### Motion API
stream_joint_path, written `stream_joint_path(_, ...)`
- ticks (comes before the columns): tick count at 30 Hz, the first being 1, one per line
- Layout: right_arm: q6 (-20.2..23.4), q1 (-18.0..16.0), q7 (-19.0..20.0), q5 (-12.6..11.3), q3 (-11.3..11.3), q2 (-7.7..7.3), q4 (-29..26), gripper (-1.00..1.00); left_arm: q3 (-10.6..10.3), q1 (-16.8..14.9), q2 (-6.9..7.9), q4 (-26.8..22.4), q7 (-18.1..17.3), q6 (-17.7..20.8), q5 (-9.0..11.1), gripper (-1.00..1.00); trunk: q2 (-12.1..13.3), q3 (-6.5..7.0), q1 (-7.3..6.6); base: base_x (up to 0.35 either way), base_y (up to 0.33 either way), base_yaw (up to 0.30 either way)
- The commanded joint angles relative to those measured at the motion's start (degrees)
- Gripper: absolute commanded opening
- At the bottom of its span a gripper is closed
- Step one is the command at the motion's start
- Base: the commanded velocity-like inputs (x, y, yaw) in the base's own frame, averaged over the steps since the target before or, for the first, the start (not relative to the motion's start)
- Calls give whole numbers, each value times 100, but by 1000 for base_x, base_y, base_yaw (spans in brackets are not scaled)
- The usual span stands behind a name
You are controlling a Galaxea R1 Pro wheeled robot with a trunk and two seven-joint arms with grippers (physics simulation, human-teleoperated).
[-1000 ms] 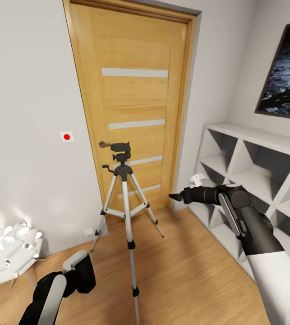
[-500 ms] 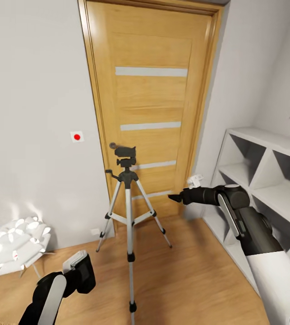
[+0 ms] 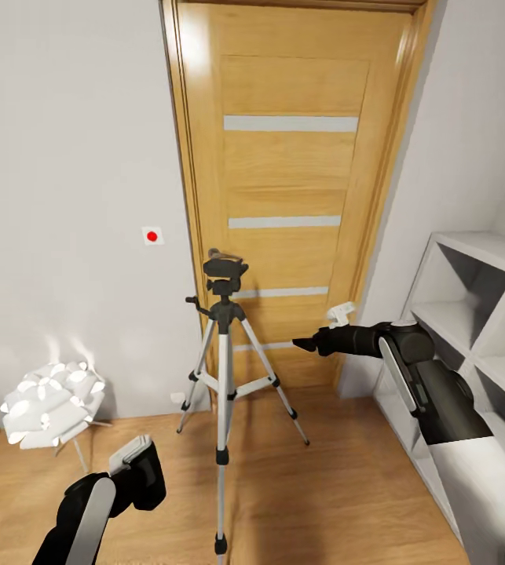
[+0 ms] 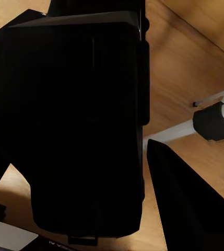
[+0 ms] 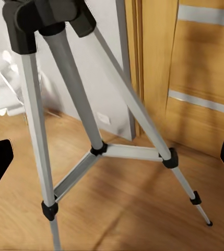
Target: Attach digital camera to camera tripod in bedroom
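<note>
- One camera tripod [image 3: 222,369] stands on the wood floor, with three silver legs, each with a black foot.
- One wooden door [image 3: 291,188] is behind it, with four pale horizontal strips across its panel.
- One white wall plate with a red dot [image 3: 152,235] is on the wall beside the door.
- One white petal-shaped lamp [image 3: 48,404] is low by the wall.
- One white shelf unit [image 3: 472,314] has several open compartments.
- Two robot arms are in the head view: one left gripper [image 3: 138,471] and one right gripper [image 3: 305,343].
- One large black object [image 4: 70,130] is in the left wrist view.
</note>
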Motion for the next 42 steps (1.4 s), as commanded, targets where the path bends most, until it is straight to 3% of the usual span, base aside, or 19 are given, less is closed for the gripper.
stream_joint_path(1,30,-5,4,-9,5,-6,-5,100,11,-7,-6,-8,42,25,50,-100,-13,-12,4,17,-341,292)
stream_joint_path(26,21,4,4,-11,158,4,-2,100,32,26,47,24,76,-2,47,-100,-13,-12,4,-46,-339,292)
stream_joint_path(30,15,4,4,-11,216,4,25,100,141,41,60,18,75,-16,60,-100,-13,-12,4,154,-322,292)
stream_joint_path(42,31,40,4,-10,216,-20,20,100,767,103,78,-52,26,31,83,-100,-13,-12,4,95,-169,277)
